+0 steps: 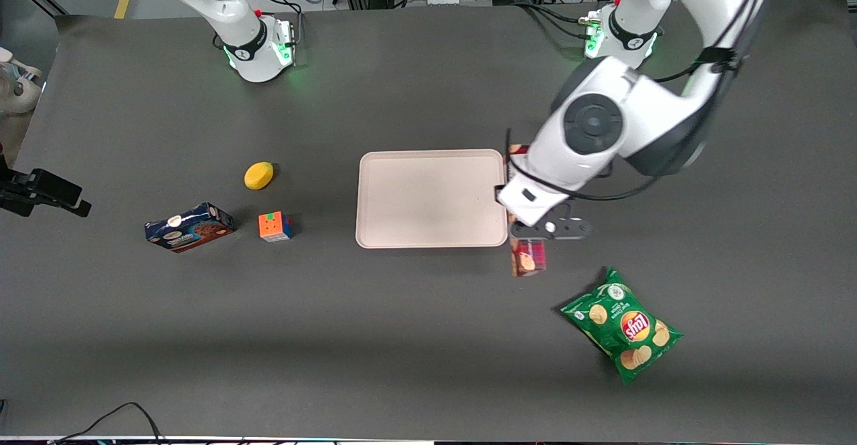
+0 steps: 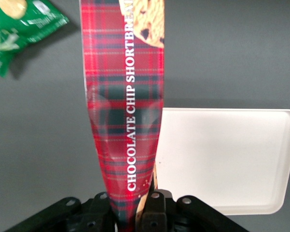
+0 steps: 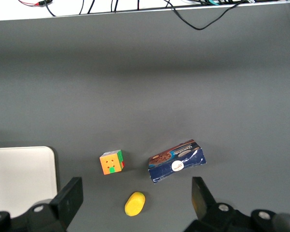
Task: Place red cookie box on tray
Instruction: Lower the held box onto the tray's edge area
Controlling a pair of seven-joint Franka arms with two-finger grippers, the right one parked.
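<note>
The red cookie box (image 2: 125, 111), a long tartan carton, sits between the fingers of my gripper (image 2: 129, 203), which is shut around its middle. In the front view the gripper (image 1: 521, 223) hovers just off the tray's short edge toward the working arm's end. The arm hides most of the box, and only its near end (image 1: 527, 257) and a sliver farther from the camera show. The pale beige tray (image 1: 428, 197) lies flat with nothing on it. In the wrist view the box overlaps the tray's (image 2: 227, 159) edge.
A green chip bag (image 1: 621, 324) lies nearer the camera than the gripper, toward the working arm's end. Toward the parked arm's end lie a colour cube (image 1: 275, 226), a blue cookie box (image 1: 189, 227) and a yellow lemon (image 1: 258, 175).
</note>
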